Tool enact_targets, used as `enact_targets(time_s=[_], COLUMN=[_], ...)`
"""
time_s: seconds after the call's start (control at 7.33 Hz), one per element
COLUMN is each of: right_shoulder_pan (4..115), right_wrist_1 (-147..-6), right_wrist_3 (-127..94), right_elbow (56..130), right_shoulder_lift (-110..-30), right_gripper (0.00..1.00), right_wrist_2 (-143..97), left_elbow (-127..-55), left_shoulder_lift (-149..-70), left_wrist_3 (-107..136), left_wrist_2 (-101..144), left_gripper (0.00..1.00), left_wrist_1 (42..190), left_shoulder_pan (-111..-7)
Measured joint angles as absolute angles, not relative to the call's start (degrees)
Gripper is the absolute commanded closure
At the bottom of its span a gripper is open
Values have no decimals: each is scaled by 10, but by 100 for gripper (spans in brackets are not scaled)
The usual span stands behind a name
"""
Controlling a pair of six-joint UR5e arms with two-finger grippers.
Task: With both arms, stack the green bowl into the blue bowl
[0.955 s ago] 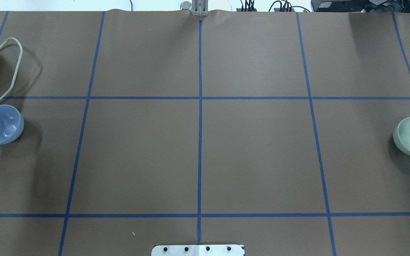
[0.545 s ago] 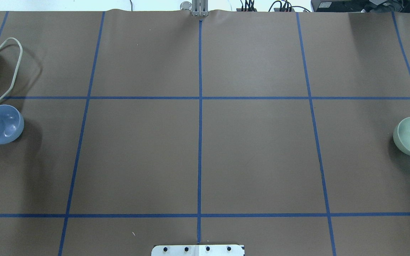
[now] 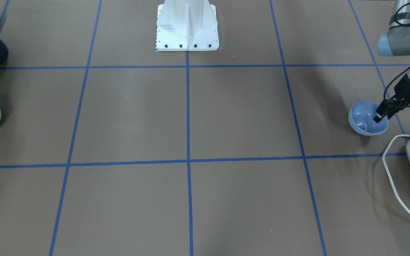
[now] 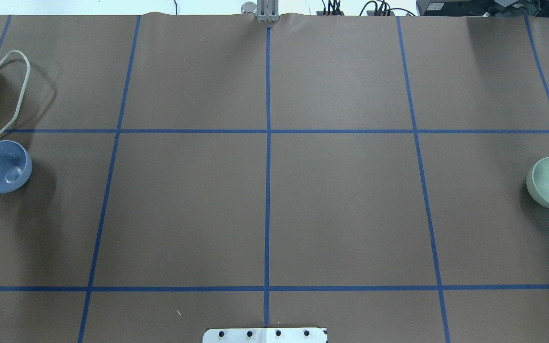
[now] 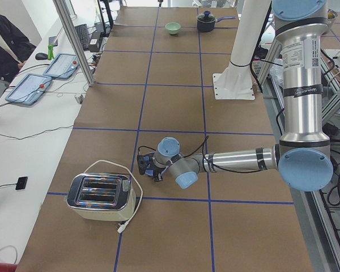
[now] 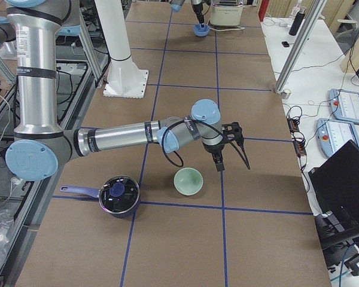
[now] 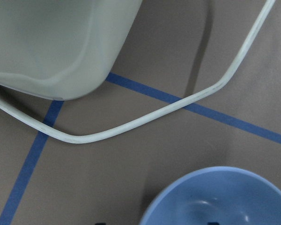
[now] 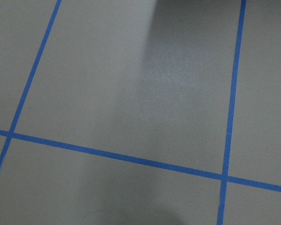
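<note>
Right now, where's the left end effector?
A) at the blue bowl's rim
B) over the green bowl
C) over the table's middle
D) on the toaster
A: the front-facing view shows the left end effector at the right edge of the blue bowl, with one tip down inside it.
</note>
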State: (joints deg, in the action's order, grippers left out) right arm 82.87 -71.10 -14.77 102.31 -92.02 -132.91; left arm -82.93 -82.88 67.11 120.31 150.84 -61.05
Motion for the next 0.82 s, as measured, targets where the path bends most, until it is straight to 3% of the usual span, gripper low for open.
enact_targets(time_s=[0.55,0.82], right_shoulder_pan=[829,829], right_wrist_1=[-711,-711], right_wrist_3=[-148,-148], right_elbow=[1023,1022], right_shoulder_lift=[-920,-921], right_gripper=[0,0], right_wrist_2=[-1330,-1330], left_elbow=[-847,-884], left_shoulder_lift=[-830,-871], left_wrist_3=[670,673], left_wrist_2=[1213,1234], left_gripper=[100,100], left_wrist_1=[1517,1465], left_shoulder_pan=[-609,-610])
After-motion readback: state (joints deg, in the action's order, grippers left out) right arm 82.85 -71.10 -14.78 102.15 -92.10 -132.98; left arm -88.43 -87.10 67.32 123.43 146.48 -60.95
